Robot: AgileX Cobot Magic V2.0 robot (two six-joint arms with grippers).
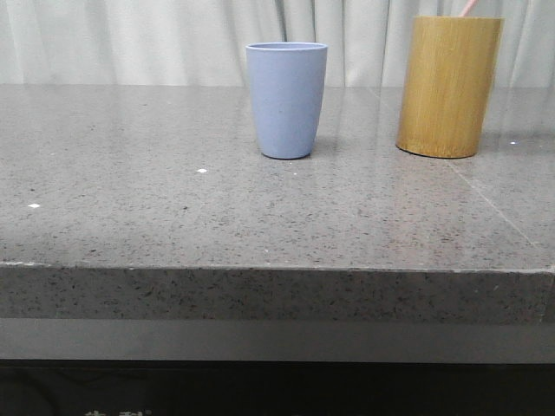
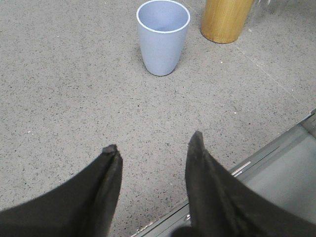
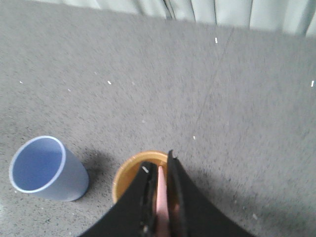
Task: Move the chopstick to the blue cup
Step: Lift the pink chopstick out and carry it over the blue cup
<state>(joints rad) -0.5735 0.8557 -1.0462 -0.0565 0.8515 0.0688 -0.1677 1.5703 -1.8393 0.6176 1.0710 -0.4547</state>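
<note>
On your grey speckled stone table (image 1: 130, 208), the pale grey-blue plastic tumbler (image 1: 286, 100) stands upright near the middle, towards the back. The taller yellow-brown bamboo cylinder (image 1: 449, 85) stands to its right, apart from it. The thin pale pink chopstick (image 1: 469, 7) sits inside that cylinder, its end poking above the rim.

colours on the table

the table (image 1: 156, 217) is grey stone, flecked with dark and pale specks and a few white dots. the cup (image 1: 286, 100) is a matte pale grey-blue, plain, its rim paler in the wrist views. the bamboo holder (image 1: 448, 85) is yellow-brown with a fine upright grain. the chopstick (image 3: 161, 200) is pale pink. the curtain (image 1: 130, 39) behind is off-white with soft grey folds. the left pincer (image 2: 154, 148) and the right pincer (image 3: 159, 168) are both black.
</note>
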